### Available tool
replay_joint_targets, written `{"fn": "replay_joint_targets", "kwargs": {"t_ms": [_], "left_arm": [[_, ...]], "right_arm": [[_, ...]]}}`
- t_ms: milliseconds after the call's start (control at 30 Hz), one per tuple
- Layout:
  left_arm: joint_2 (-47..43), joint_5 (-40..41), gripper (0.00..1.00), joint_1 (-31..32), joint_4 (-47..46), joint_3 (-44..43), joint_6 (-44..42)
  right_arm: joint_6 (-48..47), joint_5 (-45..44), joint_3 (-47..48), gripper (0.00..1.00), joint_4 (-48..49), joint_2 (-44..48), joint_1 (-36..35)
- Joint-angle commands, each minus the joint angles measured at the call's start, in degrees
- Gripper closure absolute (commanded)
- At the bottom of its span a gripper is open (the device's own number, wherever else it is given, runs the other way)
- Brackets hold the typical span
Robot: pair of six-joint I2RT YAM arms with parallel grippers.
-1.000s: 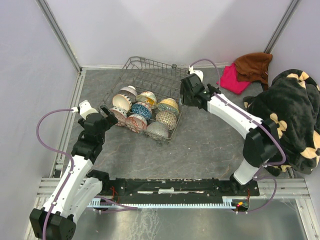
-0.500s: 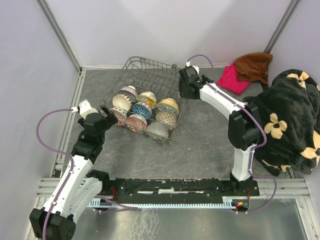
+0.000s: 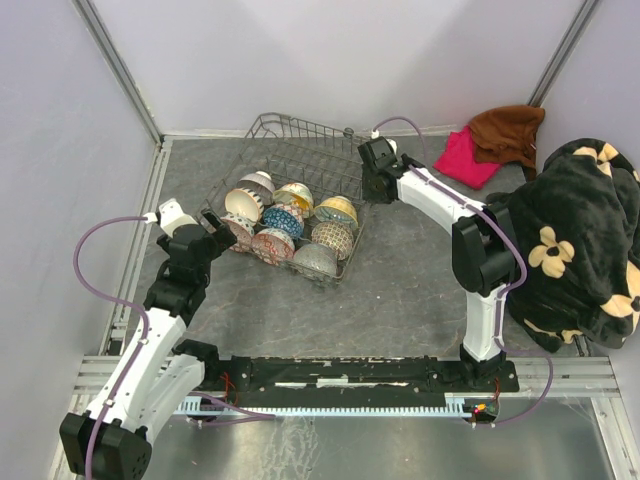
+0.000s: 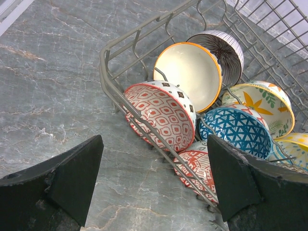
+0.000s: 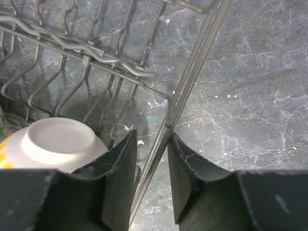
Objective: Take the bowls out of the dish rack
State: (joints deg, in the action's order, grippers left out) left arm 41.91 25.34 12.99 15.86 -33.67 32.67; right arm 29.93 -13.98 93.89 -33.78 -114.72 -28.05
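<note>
Top external view: since a second ago the right arm is folding in, and the right gripper (image 3: 366, 190) is now pinching its narrow fingers on a rim wire of the large grey wire dish rack (image 3: 300, 132). Unmoved, the left gripper (image 3: 214, 226) is hovering wide-fingered beside the left rim. Small round patterned ceramic bowls (image 3: 283, 221) are sitting clustered in the rack's near half.

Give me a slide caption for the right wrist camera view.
Right wrist view: the right gripper straddles a side wire of the dish rack, beside an upturned cream bowl inside it.
</note>
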Motion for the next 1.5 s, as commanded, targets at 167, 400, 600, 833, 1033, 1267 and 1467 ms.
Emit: {"fn": "replay_joint_targets", "kwargs": {"t_ms": [167,400,600,833,1033,1267,1467], "left_arm": [[-0.4,0.5,0.05,0.2,-2.9,-1.3,0.1],[-1.2,0.4,0.05,0.2,-2.4,-1.4,0.1],[-2.3,0.3,0.05,0.2,-1.7,-1.3,0.3],[-3.9,0.5,0.05,0.2,-0.6,-1.0,0.5],[-5.1,0.4,0.05,0.2,0.3,-0.9,0.6],[-5.7,0.2,0.05,0.2,0.8,-0.9,0.7],[-5.3,0.1,0.05,0.2,0.9,-1.0,0.9]], "right_arm": [[1.2,1.5,-5.2,0.76,3.3,3.6,0.0],[2.1,2.2,-9.3,0.86,4.5,6.2,-0.1],[3.5,4.3,-13.1,0.89,6.0,8.5,-0.3],[4.7,4.7,-17.1,0.89,7.0,11.3,-2.3],[5.5,4.0,-19.0,0.89,7.1,13.2,-5.2],[6.1,3.6,-20.0,0.89,7.1,13.4,-7.9],[5.7,1.5,-20.9,0.72,6.3,14.5,-8.1]]}}
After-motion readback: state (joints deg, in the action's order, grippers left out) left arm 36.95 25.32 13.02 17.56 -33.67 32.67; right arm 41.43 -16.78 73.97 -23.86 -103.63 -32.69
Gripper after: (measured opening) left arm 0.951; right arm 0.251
